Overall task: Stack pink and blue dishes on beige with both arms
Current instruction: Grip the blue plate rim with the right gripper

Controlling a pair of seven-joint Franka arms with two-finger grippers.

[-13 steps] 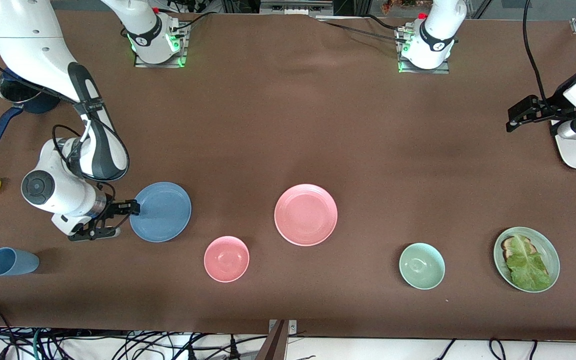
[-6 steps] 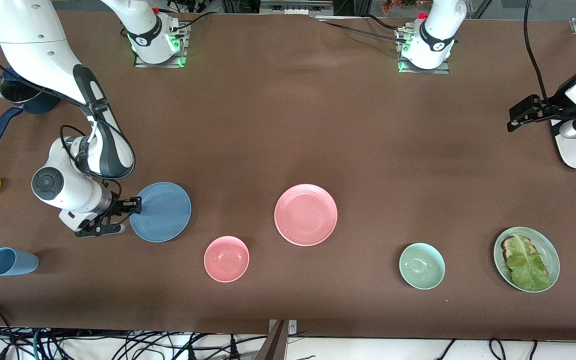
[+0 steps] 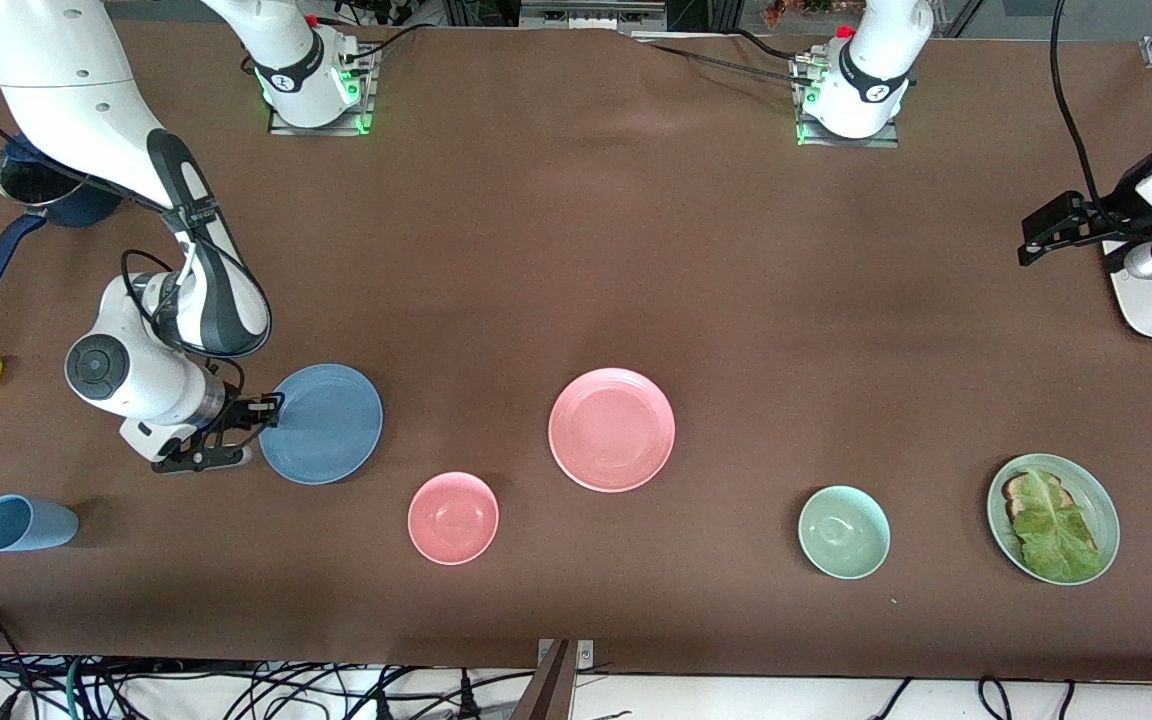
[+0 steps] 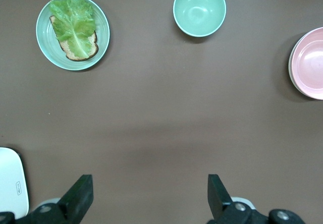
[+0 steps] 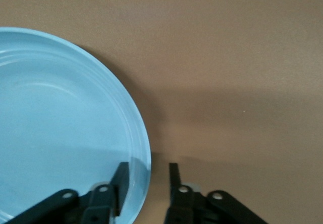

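At the blue plate's (image 3: 322, 423) rim, my right gripper (image 5: 146, 176) straddled the edge, fingers narrowing but apart; my left gripper (image 4: 146, 196) waited, spread.

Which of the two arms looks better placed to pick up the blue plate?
The right arm. Its right gripper sits at the rim of the flat round blue plate, one finger over the rim and one outside it. The left gripper waits open over bare table near the left arm's end.
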